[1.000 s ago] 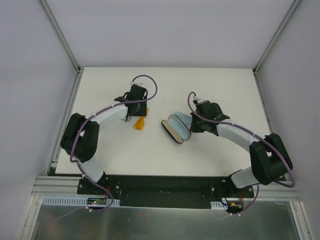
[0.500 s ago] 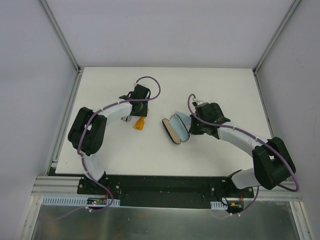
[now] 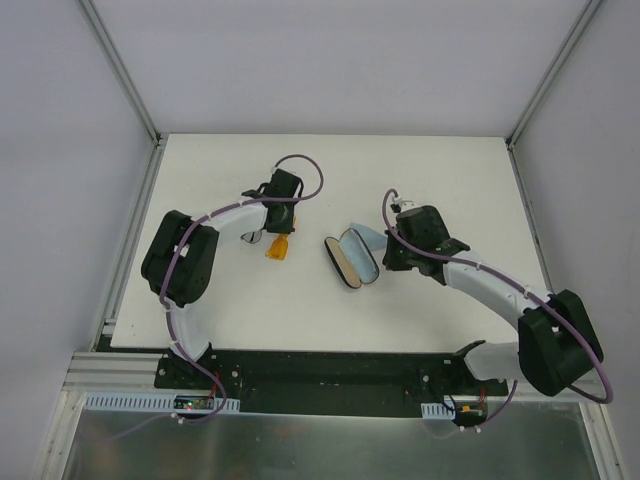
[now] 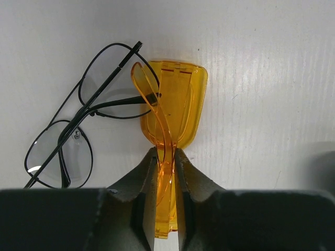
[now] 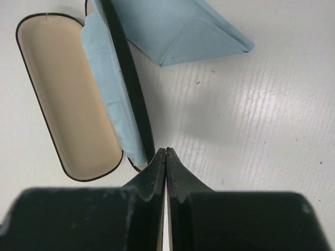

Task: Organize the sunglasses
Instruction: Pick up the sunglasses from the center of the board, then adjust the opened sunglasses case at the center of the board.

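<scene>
The translucent orange sunglasses (image 4: 178,99) lie folded on the white table, left of centre in the top view (image 3: 279,248). My left gripper (image 4: 165,152) has its two fingers pressed on either side of them, shut on their middle. The thin dark wire-framed sunglasses (image 4: 60,154) lie just left of the orange pair, one temple crossing over it; in the top view they (image 3: 252,237) are partly under my left arm. My right gripper (image 5: 166,150) is shut with nothing in it, its tips beside the black case (image 5: 68,104).
The black oval case (image 3: 350,257) lies open at mid-table, beige inside, with a light-blue cloth (image 5: 112,94) in its lid. A second folded light-blue cloth (image 5: 178,31) lies on the table just beyond it. Walls enclose the table on three sides.
My left gripper's fingers have come together on the orange sunglasses, and the left arm has shifted slightly right. The right arm has drifted a little to the right, still shut.
</scene>
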Tool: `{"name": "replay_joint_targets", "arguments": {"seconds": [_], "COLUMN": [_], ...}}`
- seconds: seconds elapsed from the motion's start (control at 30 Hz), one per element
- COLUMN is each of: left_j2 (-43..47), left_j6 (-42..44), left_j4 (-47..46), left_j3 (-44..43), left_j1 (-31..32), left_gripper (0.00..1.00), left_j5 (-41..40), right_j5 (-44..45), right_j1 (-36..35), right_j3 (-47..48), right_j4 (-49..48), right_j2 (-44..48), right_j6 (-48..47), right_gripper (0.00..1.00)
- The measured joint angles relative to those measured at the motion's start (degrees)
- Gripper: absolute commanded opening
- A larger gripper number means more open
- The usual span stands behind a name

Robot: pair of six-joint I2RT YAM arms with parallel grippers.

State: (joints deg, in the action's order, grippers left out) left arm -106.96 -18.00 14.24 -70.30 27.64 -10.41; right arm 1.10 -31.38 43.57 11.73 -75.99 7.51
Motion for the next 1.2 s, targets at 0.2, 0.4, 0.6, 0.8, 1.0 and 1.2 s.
{"name": "replay_joint_targets", "arguments": {"seconds": [0.2, 0.4, 0.6, 0.8, 1.0, 1.2], "left_j2": [0.07, 2.99, 11.52, 18.73, 22.12, 23.91], "left_j6": [0.46, -0.59, -3.98, -11.23, -19.15, -25.46], "left_j4": [0.48, 2.05, 2.40, 1.18, -2.95, -7.28], "left_j3": [-0.39, -0.37, 0.04, 2.12, 8.81, 12.52], "left_j1": [0.00, 0.00, 0.00, 0.00, 0.04, 1.29], "left_gripper": [0.02, 0.02, 0.01, 0.00, 0.01, 0.01], "left_j5": [1.53, 6.82, 12.92, 20.15, 25.75, 26.93], "right_j5": [3.50, 5.57, 5.51, 5.33, 3.04, 1.01], "right_j1": [0.11, 1.33, 2.80, 3.13, 3.17, 2.45], "right_j3": [-1.29, -3.41, -4.96, -4.87, -4.28, -4.28], "right_j4": [0.63, 0.48, 0.02, -1.16, -3.10, -4.55], "right_j2": [4.17, 6.32, 6.45, 5.90, 2.80, 1.66], "right_j6": [0.00, 0.13, 0.48, 0.50, 1.05, 1.01], "right_gripper": [0.01, 0.01, 0.01, 0.01, 0.01, 0.01]}}
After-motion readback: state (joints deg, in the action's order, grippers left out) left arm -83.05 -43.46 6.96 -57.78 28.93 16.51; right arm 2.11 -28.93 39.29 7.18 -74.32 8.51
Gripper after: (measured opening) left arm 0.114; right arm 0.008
